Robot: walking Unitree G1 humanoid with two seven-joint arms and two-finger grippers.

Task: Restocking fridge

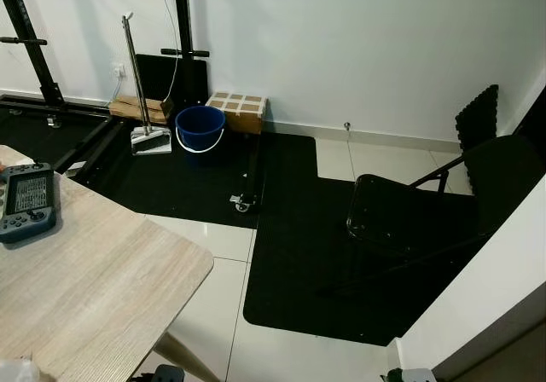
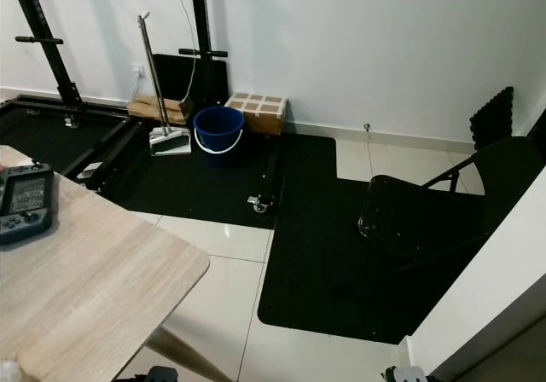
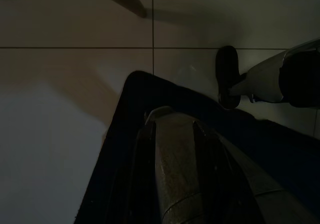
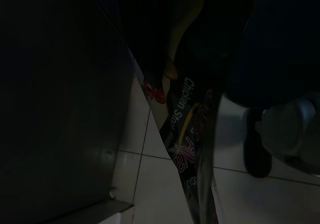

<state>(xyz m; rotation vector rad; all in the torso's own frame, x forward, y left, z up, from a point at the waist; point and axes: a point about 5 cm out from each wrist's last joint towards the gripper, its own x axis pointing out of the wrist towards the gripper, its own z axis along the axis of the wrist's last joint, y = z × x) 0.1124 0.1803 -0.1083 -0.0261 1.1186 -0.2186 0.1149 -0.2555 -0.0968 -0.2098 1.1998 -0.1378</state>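
Observation:
In the right wrist view a dark packet (image 4: pixel 187 129) printed "Chicken Stock" in white hangs over the tiled floor, beside a dark vertical panel (image 4: pixel 60 109). My right gripper (image 4: pixel 190 54) is shut on its upper part, in deep shade. My left gripper (image 3: pixel 165 119) hangs low over the floor tiles with its black fingers (image 3: pixel 175 154) apart and a greyish thing between them. I cannot make out a fridge door in the head views; a white slanted surface (image 1: pixel 486 288) rises at the near right.
A light wooden table (image 1: pixel 102 288) with a handheld controller (image 1: pixel 27 201) stands at my left. A black folding chair (image 1: pixel 409 211) sits on a black mat (image 1: pixel 290 263) ahead right. A blue bucket (image 1: pixel 200 128), dustpan (image 1: pixel 149 139), box (image 1: pixel 239 109) and black rack stand by the far wall.

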